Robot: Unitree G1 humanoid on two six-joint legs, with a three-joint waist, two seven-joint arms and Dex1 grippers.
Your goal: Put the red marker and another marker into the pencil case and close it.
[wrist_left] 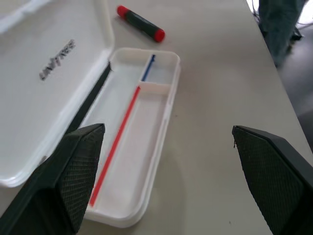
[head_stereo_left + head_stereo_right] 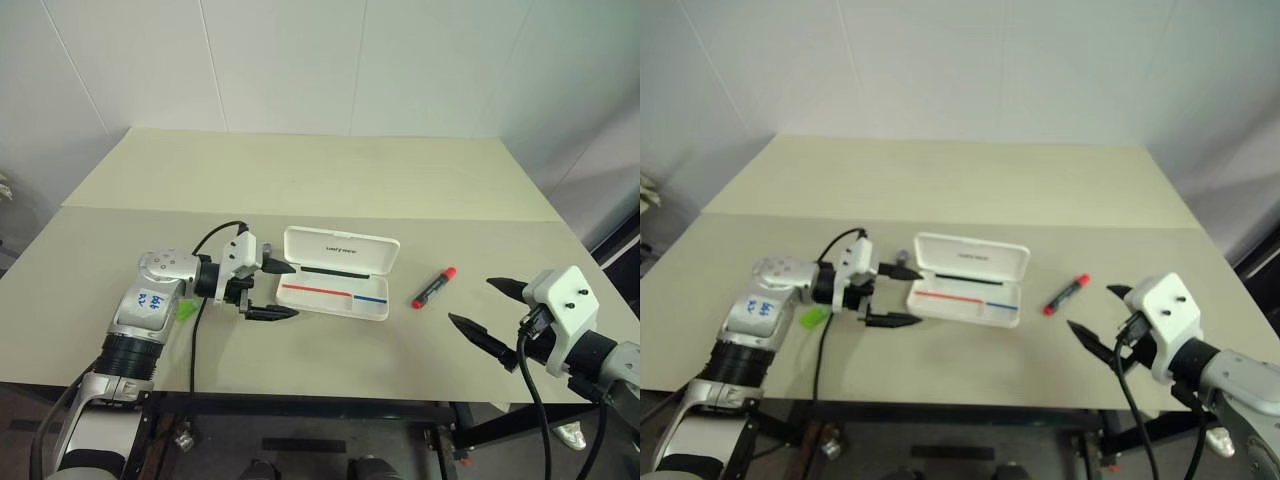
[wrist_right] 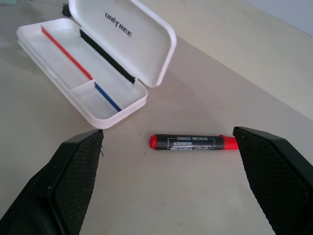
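Observation:
The pencil case (image 2: 336,276) lies open in the middle of the table, white, lid raised at the far side, a red and blue stripe in its tray (image 1: 142,147). To its right, apart from it, lies the red marker (image 2: 433,288), red with a black section. My left gripper (image 2: 286,290) is open at the case's left end, with nothing between its fingers. A light-green marker (image 2: 813,317) lies on the table, partly under my left forearm. My right gripper (image 2: 471,301) is open just right of the red marker (image 3: 193,142), which lies ahead of its fingers.
The beige table (image 2: 300,180) has a seam running across it behind the case. A white wall stands beyond the far edge. A black cable (image 2: 196,330) hangs from my left wrist over the front edge.

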